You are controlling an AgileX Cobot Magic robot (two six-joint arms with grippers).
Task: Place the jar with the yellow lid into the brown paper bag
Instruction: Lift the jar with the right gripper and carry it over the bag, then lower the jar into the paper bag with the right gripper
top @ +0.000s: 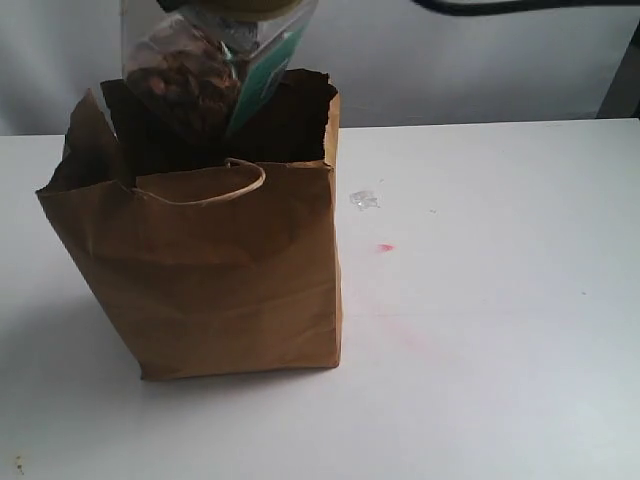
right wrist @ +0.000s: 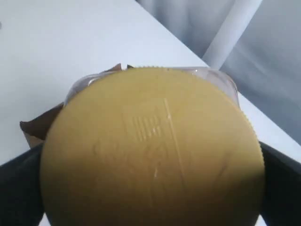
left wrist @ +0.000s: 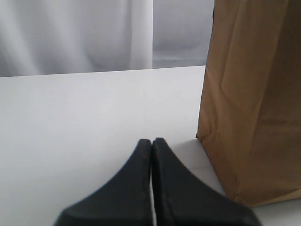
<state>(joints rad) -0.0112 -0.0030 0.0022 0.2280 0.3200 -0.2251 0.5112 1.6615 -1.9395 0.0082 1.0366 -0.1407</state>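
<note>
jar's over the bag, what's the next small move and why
Probably lower the right gripper straight down a little. It clamps the yellow-lidded jar by its lid, tilted over the brown paper bag's open mouth and mostly above the rim; releasing from here risks clipping the rim.

On table [top: 500, 320], bag [top: 230, 280] stands toward 9 o'clock | jar [top: 195, 75] hangs above bag's open mouth, at 12 o'clock | scrap [top: 364, 200] lies on table at bag's 2 o'clock
</note>
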